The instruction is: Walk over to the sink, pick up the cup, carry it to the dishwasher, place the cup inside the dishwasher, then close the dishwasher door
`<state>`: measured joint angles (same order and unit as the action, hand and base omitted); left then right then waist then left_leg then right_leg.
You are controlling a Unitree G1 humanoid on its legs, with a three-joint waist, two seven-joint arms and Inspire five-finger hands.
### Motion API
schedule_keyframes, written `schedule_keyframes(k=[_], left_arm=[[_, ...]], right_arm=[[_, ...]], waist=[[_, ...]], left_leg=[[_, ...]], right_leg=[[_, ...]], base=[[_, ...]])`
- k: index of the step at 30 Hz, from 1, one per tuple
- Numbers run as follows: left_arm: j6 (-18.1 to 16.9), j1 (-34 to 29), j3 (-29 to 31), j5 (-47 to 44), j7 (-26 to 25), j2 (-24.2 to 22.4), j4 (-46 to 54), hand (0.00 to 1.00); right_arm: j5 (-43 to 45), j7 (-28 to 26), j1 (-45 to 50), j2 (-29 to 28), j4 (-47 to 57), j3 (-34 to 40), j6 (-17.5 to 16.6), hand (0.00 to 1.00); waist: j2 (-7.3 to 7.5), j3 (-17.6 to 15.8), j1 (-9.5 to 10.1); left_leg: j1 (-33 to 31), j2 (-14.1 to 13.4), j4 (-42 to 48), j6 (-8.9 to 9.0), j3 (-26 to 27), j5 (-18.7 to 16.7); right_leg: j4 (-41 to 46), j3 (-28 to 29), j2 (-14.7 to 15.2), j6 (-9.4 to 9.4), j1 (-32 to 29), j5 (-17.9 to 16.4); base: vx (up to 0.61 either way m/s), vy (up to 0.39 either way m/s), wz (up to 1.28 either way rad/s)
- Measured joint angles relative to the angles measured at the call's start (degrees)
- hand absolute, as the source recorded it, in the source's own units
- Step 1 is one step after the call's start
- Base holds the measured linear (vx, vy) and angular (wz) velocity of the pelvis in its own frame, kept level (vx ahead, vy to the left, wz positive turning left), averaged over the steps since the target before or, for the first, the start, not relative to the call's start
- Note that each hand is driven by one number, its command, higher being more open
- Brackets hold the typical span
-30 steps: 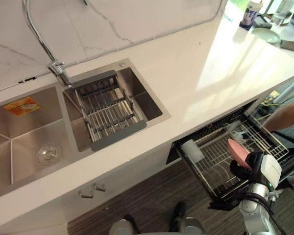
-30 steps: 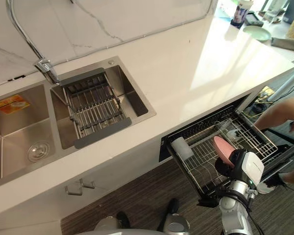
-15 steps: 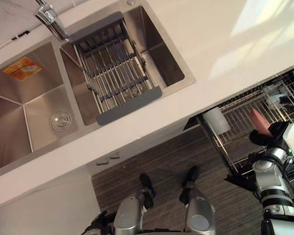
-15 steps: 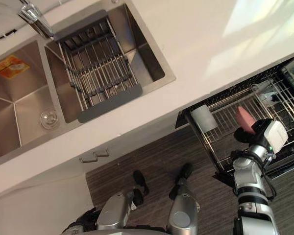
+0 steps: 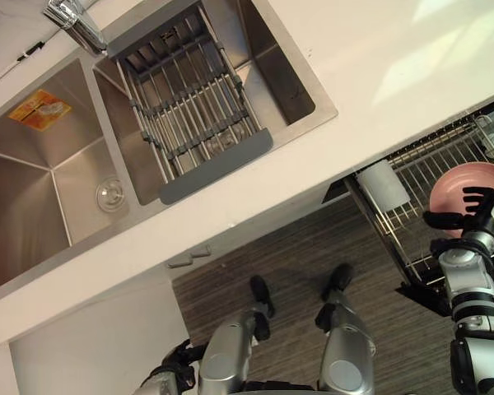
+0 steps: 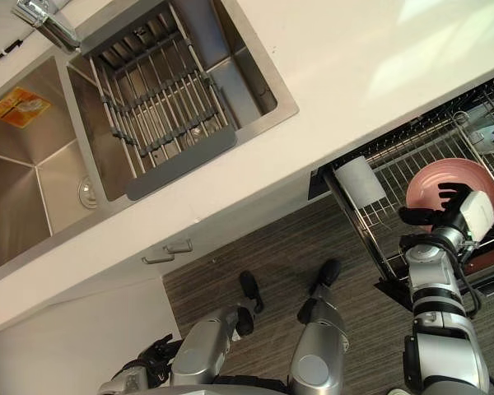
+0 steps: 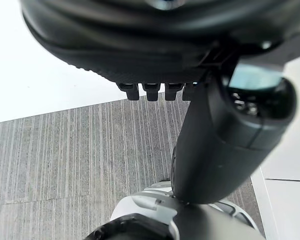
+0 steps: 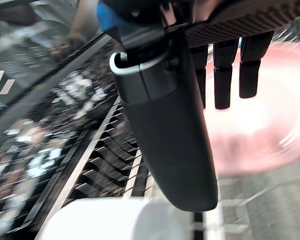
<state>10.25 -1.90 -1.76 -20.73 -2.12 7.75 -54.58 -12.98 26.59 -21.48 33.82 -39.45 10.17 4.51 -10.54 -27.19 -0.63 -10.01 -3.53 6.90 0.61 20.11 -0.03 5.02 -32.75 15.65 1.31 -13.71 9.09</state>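
**A:** Where is the cup?

**B:** The pink round plastic cup [image 5: 461,179] lies in the pulled-out wire dishwasher rack [image 5: 399,234], its round face turned up. It is near a white cylindrical cup [image 5: 384,184] that lies on its side. The right hand [image 6: 443,214] hovers at the pink one with its fingers [image 8: 224,75] straight and spread, curled round nothing.

**A:** So nothing is gripped. How should this step be finished well?

**B:** I judge the placing nearly done. Lift the hand straight up and back, so that no finger hooks the rim or the wires. Check that the cup sits steady and is not leaning on the white one. The rack should then go fully in before the door swings, or the door will likely stop against it.

**A:** What can't you make out?

**B:** I cannot tell whether the fingertips touch the pink rim or stand just off it. The rack runs off the edge of the head views, so its far side is cut off. I cannot make out the dishwasher door. The left hand [image 5: 174,366] hangs low over the dark striped floor [image 5: 296,255], and it is open.
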Motion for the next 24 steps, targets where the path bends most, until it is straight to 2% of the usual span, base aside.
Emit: schedule_keyframes(k=[6,8,10,11,14,16,17,20,24], left_arm=[[0.4,-0.8,1.0,2.8,-0.3,0.5,0.4,1.0],[1.1,-1.8,2.2,3.3,-0.5,0.9,0.4,1.0],[1.6,-2.9,3.4,4.0,-0.7,1.3,0.4,1.0],[2.2,-3.9,4.4,4.0,-0.9,1.8,0.2,1.0],[3.2,-5.1,5.0,4.0,-1.8,2.4,-0.5,1.0],[3.5,-6.4,6.5,4.0,-2.0,2.6,-2.3,1.0],[3.7,-7.5,6.7,4.0,-2.8,2.3,-2.5,1.0],[3.6,-8.1,6.8,4.7,-3.1,1.9,-4.0,1.0],[3.0,-8.8,7.0,4.6,-4.2,1.3,-4.3,1.0]], right_arm=[[0.5,0.2,11.4,-6.3,18.0,1.5,-5.6,1.0],[2.1,0.3,14.8,-9.9,24.2,5.4,-7.5,1.0],[4.6,0.7,17.3,-13.0,30.2,9.8,-9.1,1.0],[5.8,0.7,19.2,-14.6,34.7,13.5,-10.2,1.0],[8.0,0.9,22.6,-16.6,40.2,19.3,-12.8,1.0],[9.6,0.5,25.1,-18.3,43.5,22.0,-14.6,1.0],[10.8,-0.7,27.3,-19.4,46.1,22.9,-16.3,1.0],[12.4,-2.5,29.6,-21.4,49.6,23.1,-18.1,1.0],[17.6,-4.8,30.0,-24.1,52.1,23.0,-20.2,1.0]], waist=[[2.29,0.4,-0.55],[3.41,1.7,-0.81],[5.16,2.7,-1.4],[6.53,3.7,-1.92],[8.54,5.7,-2.21],[9.76,8.0,-3.43],[10.04,9.8,-3.67],[9.98,11.7,-4.33],[10.03,12.5,-4.15]], left_leg=[[4.2,-0.5,-1.0,0.92,-0.1,-0.6],[6.0,-0.6,-1.8,0.89,0.2,-0.6],[7.6,-0.7,-2.6,0.98,0.6,-0.7],[9.1,-0.7,-3.3,1.0,1.3,-0.9],[11.3,-0.9,-4.7,1.32,2.8,-1.2],[13.3,-1.1,-5.7,1.71,3.5,-1.4],[14.2,-1.3,-6.1,2.02,4.3,-1.6],[16.0,-1.6,-6.5,2.29,5.0,-1.8],[17.6,-2.0,-6.8,2.83,6.0,-2.3]], right_leg=[[-1.1,-0.5,-0.7,0.81,4.3,-0.8],[-1.4,-0.4,-1.1,0.97,5.8,-0.9],[-1.9,-0.2,-1.5,1.02,7.0,-0.9],[-2.3,0.4,-1.8,1.09,8.0,-0.9],[-3.4,1.5,-2.5,1.27,9.3,-0.7],[-4.5,2.0,-3.1,1.44,10.8,-0.7],[-5.1,2.7,-3.6,1.52,11.2,-0.7],[-6.3,2.9,-4.3,1.69,13.0,-0.6],[-7.5,3.4,-5.1,1.84,14.6,-0.4]], base=[[0.01,0.0,-0.01],[0.05,-0.008,-0.07],[0.05,-0.001,-0.14],[0.06,0.002,-0.22],[0.06,-0.002,-0.28],[0.1,-0.016,-0.25],[0.11,-0.02,-0.23],[0.09,-0.024,-0.13],[0.01,-0.016,-0.11]])
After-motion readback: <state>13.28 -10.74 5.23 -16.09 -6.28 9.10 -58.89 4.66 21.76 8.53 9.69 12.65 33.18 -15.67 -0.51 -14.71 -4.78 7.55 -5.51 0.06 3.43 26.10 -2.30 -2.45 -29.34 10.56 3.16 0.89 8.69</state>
